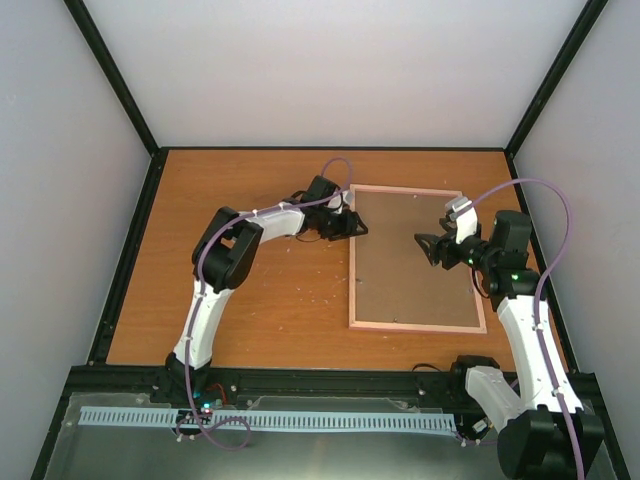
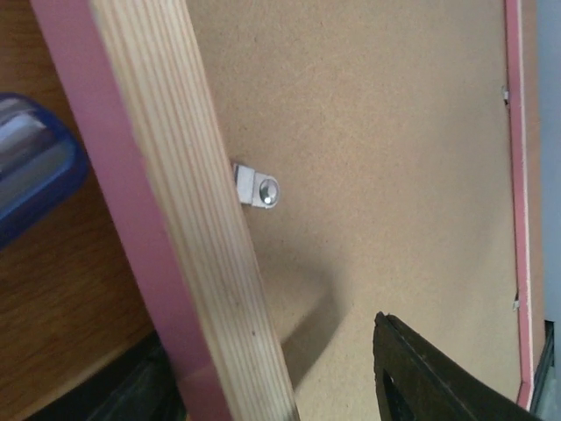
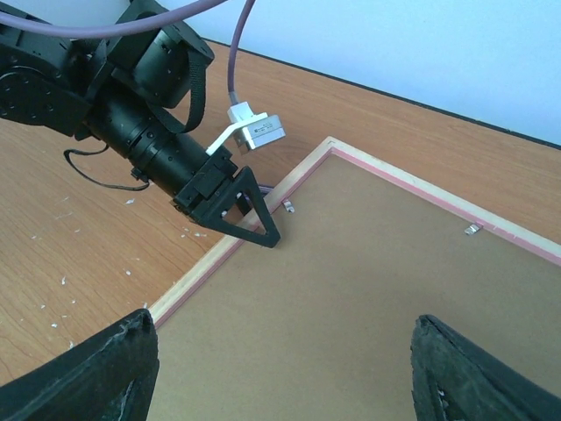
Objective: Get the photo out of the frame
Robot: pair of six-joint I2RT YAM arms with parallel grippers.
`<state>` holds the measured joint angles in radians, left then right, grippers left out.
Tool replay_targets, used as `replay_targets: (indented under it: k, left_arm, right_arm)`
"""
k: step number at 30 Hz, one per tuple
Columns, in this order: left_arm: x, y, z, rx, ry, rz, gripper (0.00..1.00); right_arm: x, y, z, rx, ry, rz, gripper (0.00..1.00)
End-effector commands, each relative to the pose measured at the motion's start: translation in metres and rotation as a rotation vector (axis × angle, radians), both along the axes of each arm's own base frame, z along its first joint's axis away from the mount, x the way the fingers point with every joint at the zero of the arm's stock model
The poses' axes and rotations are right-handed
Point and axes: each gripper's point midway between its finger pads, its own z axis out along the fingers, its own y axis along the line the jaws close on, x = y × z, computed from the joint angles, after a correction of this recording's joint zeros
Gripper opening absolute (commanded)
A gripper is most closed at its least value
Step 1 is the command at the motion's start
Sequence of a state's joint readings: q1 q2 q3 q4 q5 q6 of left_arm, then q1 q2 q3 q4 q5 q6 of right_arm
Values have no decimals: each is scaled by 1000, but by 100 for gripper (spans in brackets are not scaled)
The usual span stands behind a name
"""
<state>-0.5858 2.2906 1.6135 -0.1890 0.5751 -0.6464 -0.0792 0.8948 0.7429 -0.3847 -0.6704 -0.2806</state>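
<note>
Frame [image 1: 400, 270] lies back-up; left end effector [image 1: 352, 226] straddles its edge, jaws parted; right end effector [image 1: 430, 250] hovers above, spread wide.

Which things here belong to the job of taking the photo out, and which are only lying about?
Job: frame, face down; its brown back panel; metal tab; left gripper; right gripper. The photo is not visible.
Lying about: white crumbs on the table.
</note>
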Motion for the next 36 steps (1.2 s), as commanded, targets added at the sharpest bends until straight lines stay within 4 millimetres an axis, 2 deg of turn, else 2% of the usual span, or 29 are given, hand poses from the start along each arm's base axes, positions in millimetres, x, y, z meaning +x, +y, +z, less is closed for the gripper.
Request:
replay_targets:
  k: [1, 5, 7, 10, 13, 15, 19, 21, 22, 23, 24, 28, 31, 36]
  left_arm:
    - [5, -1, 16, 67, -77, -28, 57]
    - [8, -19, 11, 104, -65, -62, 58]
    - [10, -21, 10, 120, -64, -54, 58]
    - [15, -3, 10, 192, -103, 23, 58]
    - [12, 13, 19, 243, -145, 53, 59]
    - [8, 19, 34, 246, -182, 43, 61]
    - [2, 33, 78, 243, -348, 16, 68]
    - [2, 48, 92, 286, -441, 10, 71]
    - [1, 56, 92, 307, -467, 10, 74]
    - [2, 64, 96, 320, -492, 14, 91]
    - [4, 74, 102, 329, -510, 34, 99]
    - [10, 108, 112, 393, -587, 70, 100]
    - [2, 119, 125, 407, -647, 74, 100]
    - [-11, 130, 159, 372, -753, 78, 100]
  right_arm:
    - [0, 0, 0, -6, -18, 15, 77]
    - [1, 0, -1, -5, -13, 18, 77]
    - [0, 1, 0, -6, -13, 19, 76]
    - [-1, 0, 1, -11, -20, 20, 76]
    - [-2, 1, 2, -12, -24, 22, 77]
    - [-2, 1, 2, -13, -26, 27, 77]
    - [-3, 3, 1, -16, -26, 45, 77]
    - [-5, 4, 1, -19, -28, 58, 77]
    - [-6, 5, 1, -21, -29, 66, 77]
    - [-7, 6, 1, -21, -31, 70, 78]
    - [-7, 6, 2, -22, -33, 74, 78]
    - [-9, 8, 3, -20, -38, 90, 78]
    - [-11, 10, 3, -18, -40, 98, 78]
    - [-13, 12, 5, -14, -47, 113, 79]
